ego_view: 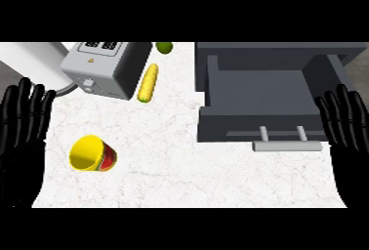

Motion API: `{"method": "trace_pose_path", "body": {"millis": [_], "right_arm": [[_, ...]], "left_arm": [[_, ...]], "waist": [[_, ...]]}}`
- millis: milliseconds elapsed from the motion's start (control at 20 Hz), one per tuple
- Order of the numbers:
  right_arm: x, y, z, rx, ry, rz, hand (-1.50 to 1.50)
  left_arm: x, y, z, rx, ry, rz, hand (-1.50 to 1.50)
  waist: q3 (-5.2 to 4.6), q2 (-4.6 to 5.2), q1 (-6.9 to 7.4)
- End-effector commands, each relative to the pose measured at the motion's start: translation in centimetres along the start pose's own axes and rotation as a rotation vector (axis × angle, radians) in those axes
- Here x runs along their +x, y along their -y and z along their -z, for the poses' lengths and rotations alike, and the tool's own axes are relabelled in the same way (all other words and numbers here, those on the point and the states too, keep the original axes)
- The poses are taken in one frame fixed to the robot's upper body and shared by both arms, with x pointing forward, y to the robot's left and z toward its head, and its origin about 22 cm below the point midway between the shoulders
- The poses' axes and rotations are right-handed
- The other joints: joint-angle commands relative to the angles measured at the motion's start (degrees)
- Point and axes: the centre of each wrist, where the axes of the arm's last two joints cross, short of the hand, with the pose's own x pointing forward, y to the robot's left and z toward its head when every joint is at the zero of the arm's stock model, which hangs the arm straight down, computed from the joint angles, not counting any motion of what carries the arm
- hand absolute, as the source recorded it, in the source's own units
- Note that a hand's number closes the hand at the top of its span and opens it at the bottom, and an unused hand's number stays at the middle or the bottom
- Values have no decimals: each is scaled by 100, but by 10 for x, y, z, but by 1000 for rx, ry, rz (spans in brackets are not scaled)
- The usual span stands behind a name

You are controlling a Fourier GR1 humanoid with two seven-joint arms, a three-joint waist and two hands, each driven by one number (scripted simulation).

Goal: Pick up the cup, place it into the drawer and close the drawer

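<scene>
Looks down on a white, faintly veined counter top [187,183] under flat, even light. Holds a grey toaster [101,68] at the upper left, a yellow corn cob [148,83] just beside it, and a green fruit [164,47] at the far edge.

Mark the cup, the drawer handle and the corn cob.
cup [91,154], head view, yellow inside wall.
drawer handle [287,146], head view, middle of the bar.
corn cob [148,83], head view, mid-length.

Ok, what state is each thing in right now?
cup: lying on its side on the counter, not held.
drawer: pulled open, nothing inside.
left hand: open, resting at left edge.
right hand: open, resting at right edge.
</scene>
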Motion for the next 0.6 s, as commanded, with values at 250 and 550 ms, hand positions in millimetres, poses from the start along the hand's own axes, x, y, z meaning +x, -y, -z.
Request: {"method": "trace_pose_path", "body": {"millis": [250,550], "right_arm": [[4,0,11,20,39,1,-150],[-11,-3,11,53,-34,88,-150]], "left_arm": [[-5,-19,0,-560,95,-325,-150],[-18,-71,2,-612,-63,-510,-150]], "waist": [[-16,-108,44],[14,-94,71]]}}
